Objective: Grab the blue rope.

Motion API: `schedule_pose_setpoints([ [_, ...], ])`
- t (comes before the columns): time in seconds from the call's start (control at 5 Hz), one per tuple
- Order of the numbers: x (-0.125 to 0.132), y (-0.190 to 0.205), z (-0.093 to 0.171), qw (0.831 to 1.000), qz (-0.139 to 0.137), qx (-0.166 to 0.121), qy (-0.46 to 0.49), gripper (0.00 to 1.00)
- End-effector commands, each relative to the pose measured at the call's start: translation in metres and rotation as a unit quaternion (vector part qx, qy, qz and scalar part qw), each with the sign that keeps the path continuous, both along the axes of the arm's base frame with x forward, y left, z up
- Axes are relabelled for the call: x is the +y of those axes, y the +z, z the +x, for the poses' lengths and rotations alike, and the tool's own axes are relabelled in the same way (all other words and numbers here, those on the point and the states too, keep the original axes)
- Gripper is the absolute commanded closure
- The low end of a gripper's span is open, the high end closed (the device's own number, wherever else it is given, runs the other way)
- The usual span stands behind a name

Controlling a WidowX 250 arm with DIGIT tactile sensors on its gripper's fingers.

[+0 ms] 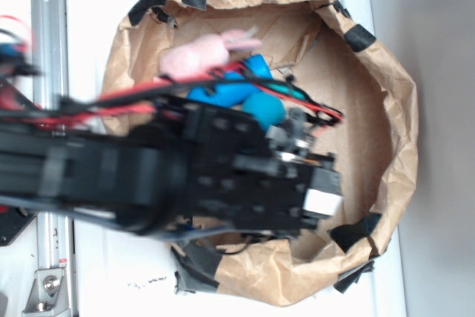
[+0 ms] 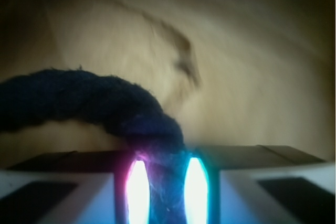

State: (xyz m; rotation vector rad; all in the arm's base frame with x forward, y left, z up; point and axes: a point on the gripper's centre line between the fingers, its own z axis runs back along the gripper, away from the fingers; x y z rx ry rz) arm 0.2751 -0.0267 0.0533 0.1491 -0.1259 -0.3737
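Observation:
In the wrist view the blue rope [image 2: 89, 103], thick, dark navy and fuzzy, arcs from the left edge and drops down between my two fingers. My gripper [image 2: 165, 187] is shut on it; the lit pads [image 2: 137, 190] press against both its sides. Behind it is blurred brown paper. In the exterior view my black arm and gripper [image 1: 304, 183] reach into the brown paper bag [image 1: 386, 124]; the rope is hidden under the arm there.
The bag has black tape patches [image 1: 360, 35] on its rim. Inside it lie a pink plush toy [image 1: 197, 56], a bright blue plastic toy [image 1: 230, 87] and a teal ball [image 1: 263, 109]. A metal rail [image 1: 50, 35] runs along the left.

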Motion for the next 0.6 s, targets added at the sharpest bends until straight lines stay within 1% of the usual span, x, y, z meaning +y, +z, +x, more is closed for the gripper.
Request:
schedule_pose_setpoints([
  [0.0,0.027,0.105,-0.002,0.986,-0.058,-0.039,0.154,1.00],
  [0.2,0.028,0.141,0.001,0.978,-0.117,-0.045,0.164,1.00],
  [0.4,0.023,0.142,0.004,0.978,-0.100,-0.038,0.180,1.00],
])
